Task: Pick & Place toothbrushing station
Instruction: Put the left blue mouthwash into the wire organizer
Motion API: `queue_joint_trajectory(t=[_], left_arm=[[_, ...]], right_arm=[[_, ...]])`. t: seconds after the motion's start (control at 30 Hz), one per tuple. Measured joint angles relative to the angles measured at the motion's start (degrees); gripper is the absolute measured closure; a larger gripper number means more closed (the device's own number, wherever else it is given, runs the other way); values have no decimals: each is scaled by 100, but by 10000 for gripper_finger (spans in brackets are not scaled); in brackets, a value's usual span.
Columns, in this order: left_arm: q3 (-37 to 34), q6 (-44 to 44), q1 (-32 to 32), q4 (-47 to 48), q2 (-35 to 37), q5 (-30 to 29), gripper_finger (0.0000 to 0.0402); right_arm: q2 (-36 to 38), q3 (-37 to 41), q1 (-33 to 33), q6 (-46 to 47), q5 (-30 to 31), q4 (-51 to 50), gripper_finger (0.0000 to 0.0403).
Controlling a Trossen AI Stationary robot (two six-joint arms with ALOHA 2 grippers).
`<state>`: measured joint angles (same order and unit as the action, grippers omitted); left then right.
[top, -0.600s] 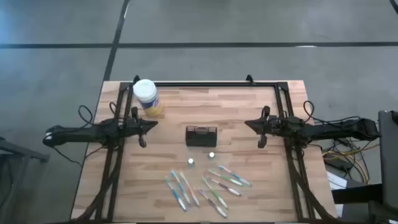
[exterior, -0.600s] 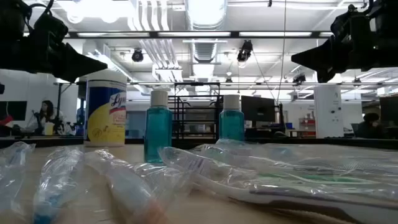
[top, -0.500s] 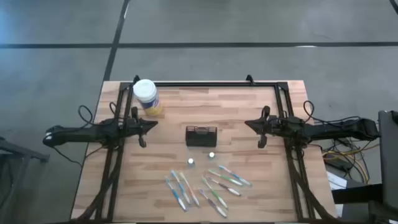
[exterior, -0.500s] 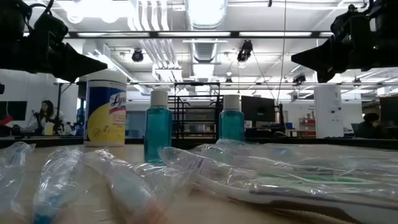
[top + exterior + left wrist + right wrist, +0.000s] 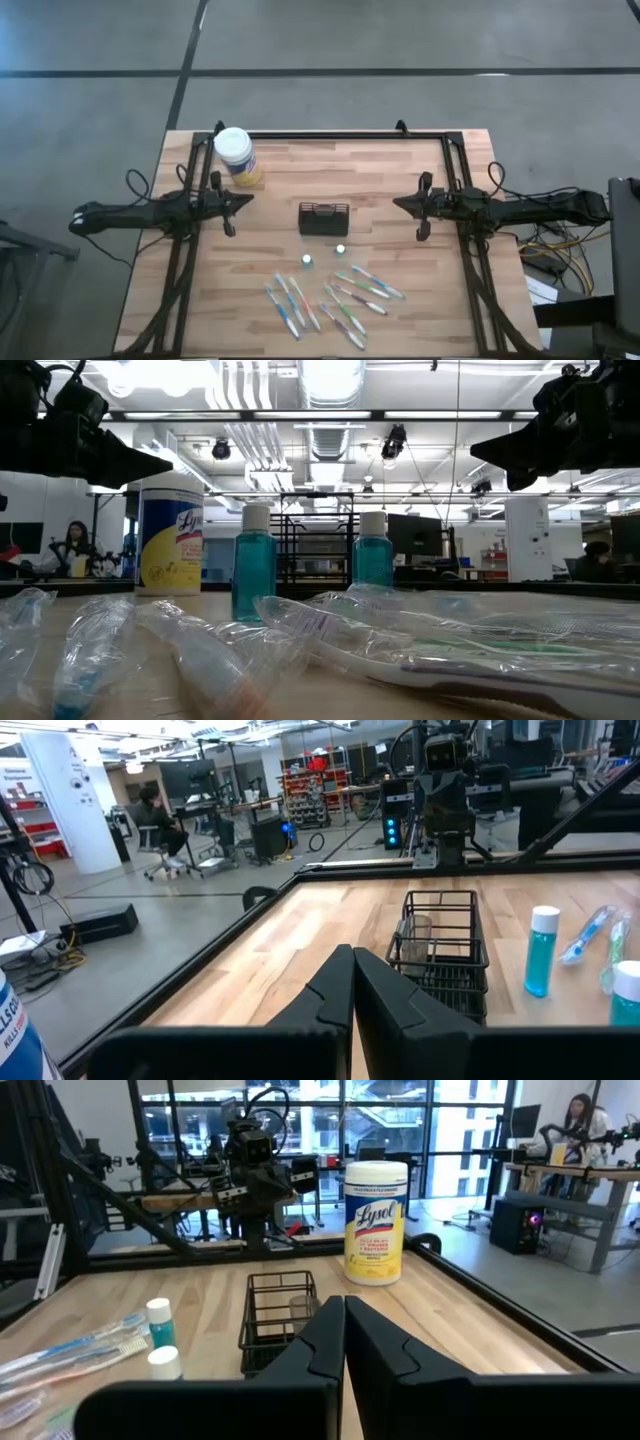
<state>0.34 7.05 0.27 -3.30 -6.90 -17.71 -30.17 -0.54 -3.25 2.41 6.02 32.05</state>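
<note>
Standing upright mid-table, toothbrushing station (image 5: 324, 218), long axis toward each closed, empty claw: left (image 5: 246, 200), right (image 5: 400, 203).

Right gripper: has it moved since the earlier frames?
Yes, slightly. In the high view the right gripper has edged toward the holder; in the low view it sits a little further right.

I am reading "Lysol" in blue script on the yellow label of the canister (image 5: 375, 1223) through the right wrist camera; smaller print lines are sitting under it, too fine for me to make out. The low camera is giving me the same canister (image 5: 170, 540) with the start of that script, "Lys". In the left wrist camera I am catching only a label fragment at the frame corner, reading "KILLS".
</note>
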Motion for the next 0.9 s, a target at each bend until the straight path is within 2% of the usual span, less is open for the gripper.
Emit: queue_joint_trajectory(t=[0.63,0.9], left_arm=[[37,28,0,-68,-2,-16,395],[936,-42,-2,274,-362,17,399]], right_arm=[[-7,0,0,-141,1,-69,394],[-4,-1,-1,-126,1,-136,394]])
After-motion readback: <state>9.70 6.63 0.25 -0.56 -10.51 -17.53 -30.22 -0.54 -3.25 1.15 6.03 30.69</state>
